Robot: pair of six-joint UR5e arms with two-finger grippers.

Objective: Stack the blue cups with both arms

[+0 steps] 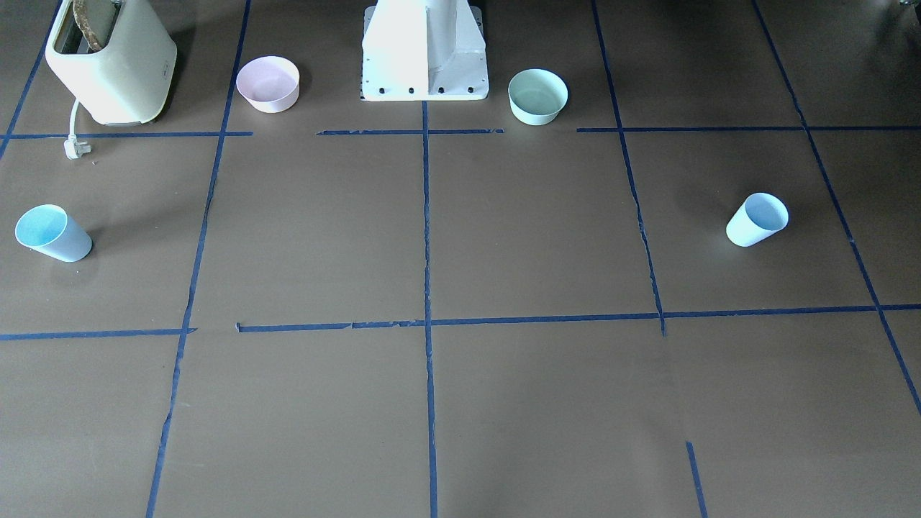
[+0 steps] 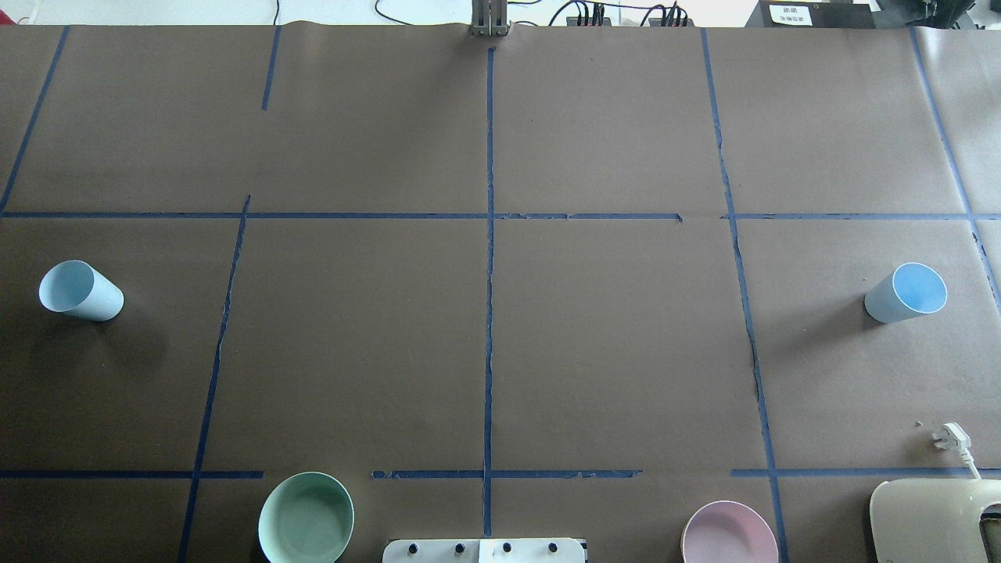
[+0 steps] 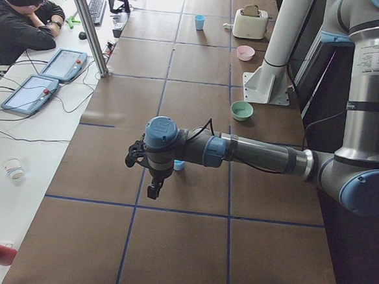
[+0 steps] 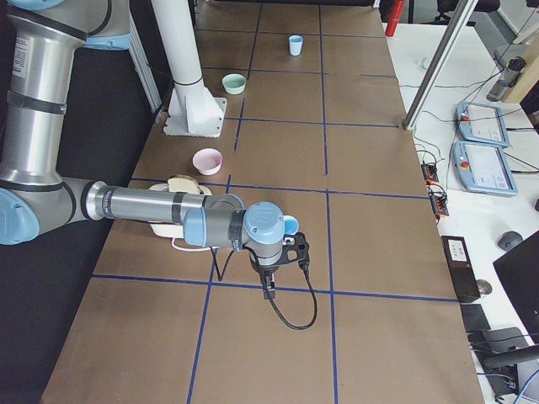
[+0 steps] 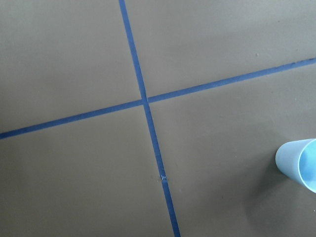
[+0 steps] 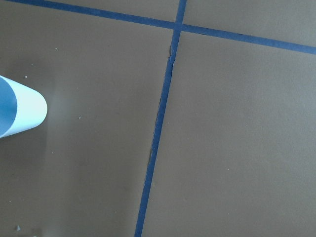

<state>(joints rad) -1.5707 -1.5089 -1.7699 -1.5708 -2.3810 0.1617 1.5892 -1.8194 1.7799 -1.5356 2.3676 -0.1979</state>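
Two pale blue cups stand far apart on the brown table. One cup is on my left side, on the right in the front view and at the right edge of the left wrist view. The other cup is on my right side, on the left in the front view and at the left edge of the right wrist view. My left gripper and right gripper show only in the side views, each high above the table near its own cup. I cannot tell whether they are open or shut.
A mint-green bowl and a pink bowl flank the white pedestal. A cream toaster with toast and a loose plug stand on my right. An operator sits beyond the far edge.
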